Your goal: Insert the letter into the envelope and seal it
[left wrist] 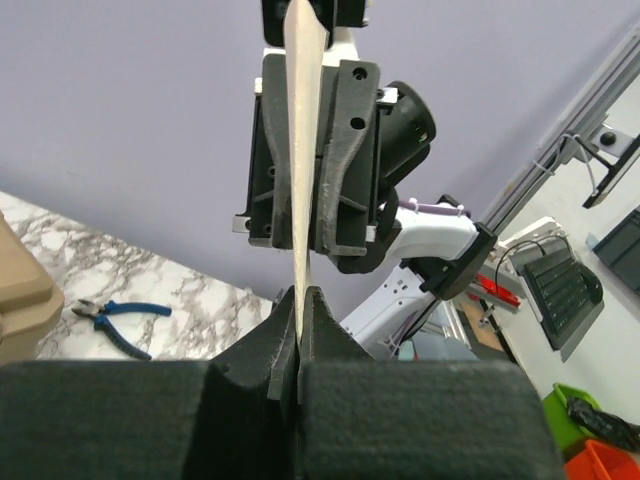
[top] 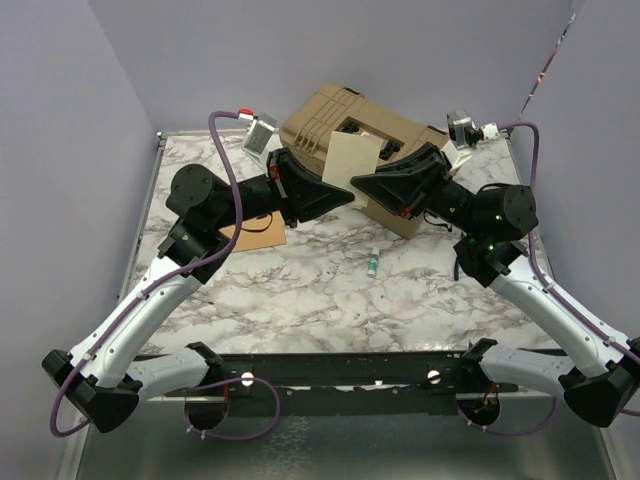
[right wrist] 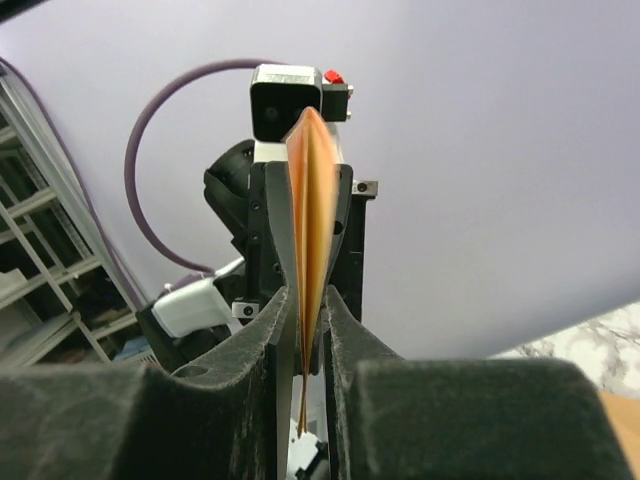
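Observation:
The letter [top: 352, 158], a pale sheet, is held upright in the air between both grippers, in front of the tan case. My left gripper [top: 347, 197] is shut on its lower edge; in the left wrist view [left wrist: 298, 300] the letter [left wrist: 305, 150] shows edge-on, pinched between the jaws. My right gripper [top: 358, 181] meets the sheet from the right. In the right wrist view [right wrist: 305, 300] its jaws stand narrowly apart around the letter [right wrist: 312, 220], which bulges in two layers. The orange-brown envelope [top: 250, 232] lies flat on the table, partly hidden under my left arm.
A tan plastic case [top: 340, 120] stands at the back of the marble table [top: 300, 290]. A small bottle with a green label [top: 372, 262] lies near the middle. Blue-handled pliers [left wrist: 115, 318] lie on the table beside the case.

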